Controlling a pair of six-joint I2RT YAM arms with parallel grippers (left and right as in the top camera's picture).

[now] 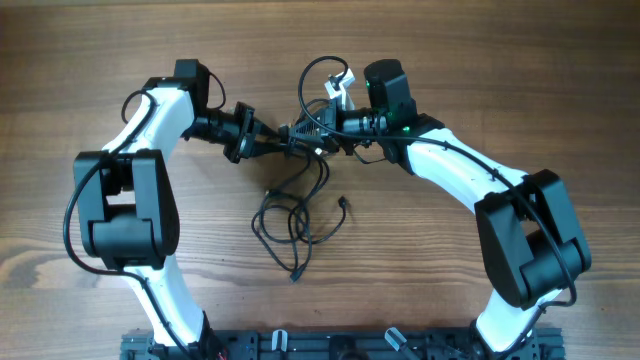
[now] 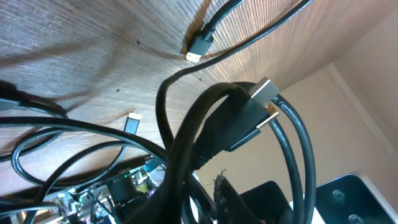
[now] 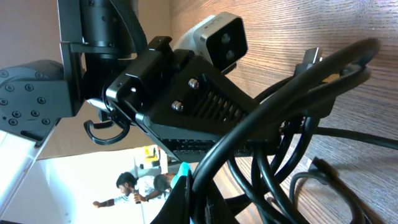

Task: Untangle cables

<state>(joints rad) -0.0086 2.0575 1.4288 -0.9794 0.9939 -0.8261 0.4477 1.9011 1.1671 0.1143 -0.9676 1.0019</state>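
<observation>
As both grippers meet tip to tip over the middle of the table (image 1: 500, 60), the coming move turns on one thing: the knot of the cables (image 1: 296, 212) sits exactly btw them.

From the left: L gripper (image 1: 283, 138) points to the right, its tip set into the left side of the knot. Whether its jaws are apart or pressed on a strand I cannot tell. The overhead view is too small there, and the L wrist view shows cords very close, the fingertips only partly visible behind them.

Next is the knot itself, held up off the wood. From it the rest hangs and lies toward the near edge, so the long axis of the bundle goes far-to-near, across the line of the two arms. Loops rest on the table below the grippers, w/ two small plug ends free at the near side. One loop stands up toward the far edge.

Then R gripper (image 1: 318, 132), pointing left, jaws together. It looks clamped on the cables at the right side of the knot.

Both arms are equally near. I judge L should take a strand and draw it left, away from R.

Look of the cords: thin, black, glossy, several crossing each other. One is thicker w/ a flat metal plug (image 2: 264, 99). Approx. 3–4 cords, exact count unclear.
</observation>
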